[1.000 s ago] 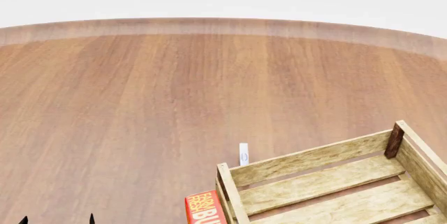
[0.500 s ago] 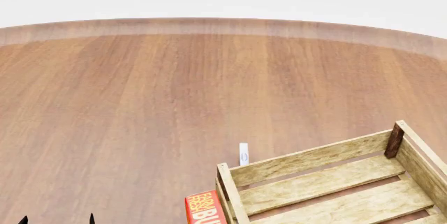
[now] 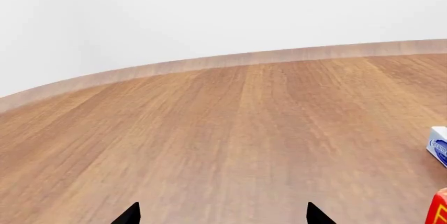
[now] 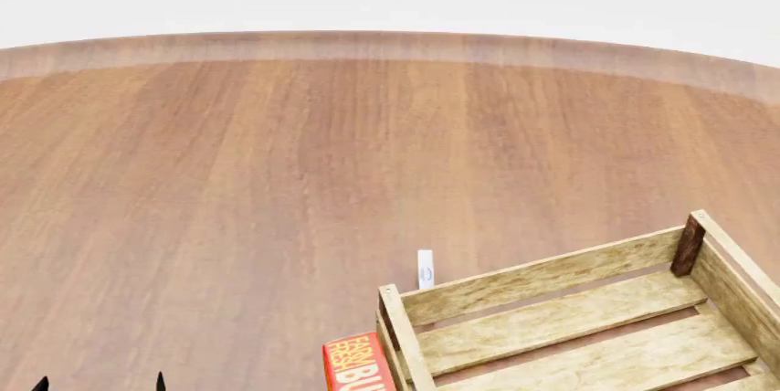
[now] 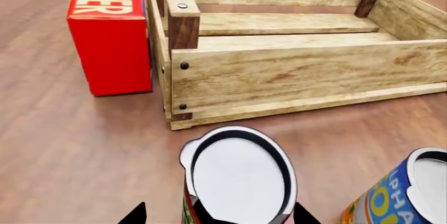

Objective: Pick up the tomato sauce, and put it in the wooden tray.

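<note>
Nothing has moved in the head view since the earlier frames: the wooden tray point(image 4: 585, 318), the red butter box point(image 4: 356, 365) beside it and my left pincer point(image 4: 100, 382) tips at the lower edge all sit where they were. The tomato sauce point(image 5: 237, 179) is out of the head view; only my right wrist camera shows it. There the can stands upright on the table point(image 4: 305, 181), long axis vertical, plain pale top facing the camera, directly between the two fingertips of my right pincer point(image 5: 219, 214). The fingertips stand apart, one on each side of the can, and I cannot tell whether either touches its wall. My left pincer is likewise spread, over bare wood, with only a small white and blue item point(image 3: 438, 145) and an edge of the butter box off to one side. The right arm is therefore much the nearer one, and I judge it the arm for the grasp. Beyond the can, on the far side from the pincer, lies the tray's near slatted wall point(image 5: 300, 82); the butter box point(image 5: 108, 30) stands just beside the tray's corner post. A blue and yellow can point(image 5: 401, 192) stands close beside the tomato sauce, so closing should be kept square to avoid nudging it.
</note>
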